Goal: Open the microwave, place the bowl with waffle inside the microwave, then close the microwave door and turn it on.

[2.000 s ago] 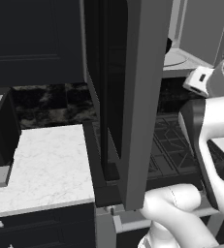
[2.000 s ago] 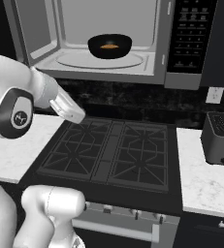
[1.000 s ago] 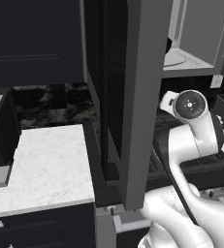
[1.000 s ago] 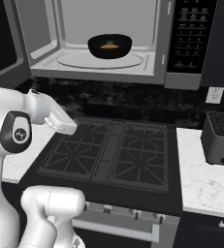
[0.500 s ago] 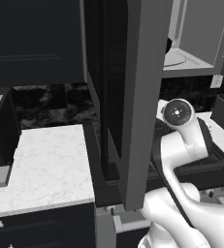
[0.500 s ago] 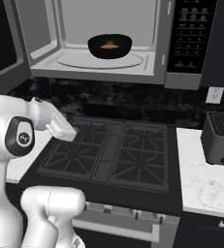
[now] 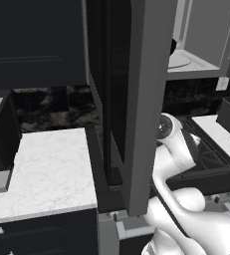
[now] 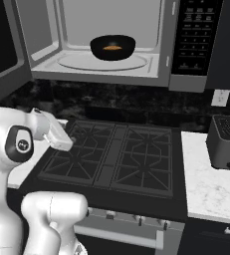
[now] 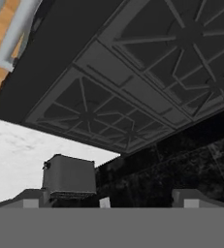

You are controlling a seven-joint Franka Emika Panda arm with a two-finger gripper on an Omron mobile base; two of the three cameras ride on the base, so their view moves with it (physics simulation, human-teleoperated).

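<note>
The microwave (image 8: 106, 30) stands open above the stove. On its turntable sits the black bowl (image 8: 112, 47) with the golden waffle (image 8: 111, 48) inside. The microwave door (image 8: 2, 50) is swung out to the left; in the left base view the microwave door (image 7: 141, 99) stands edge-on in front of me. My arm (image 8: 17, 144) is folded low at the stove's left front corner, well below the microwave and apart from the door. In the hand view my gripper (image 9: 111, 197) is open, fingertips wide apart with nothing between them, looking across the stove.
A black gas stove (image 8: 121, 154) with grates lies under the microwave. A toaster (image 8: 228, 142) stands on the white counter (image 8: 211, 189) to the right. The microwave's control panel (image 8: 193, 40) is on its right side. A marble counter (image 7: 42, 169) lies left of the door.
My arm has come down from beside the microwave opening to low over the stove's left front. The gripper stays open. Bowl and door have not moved.
</note>
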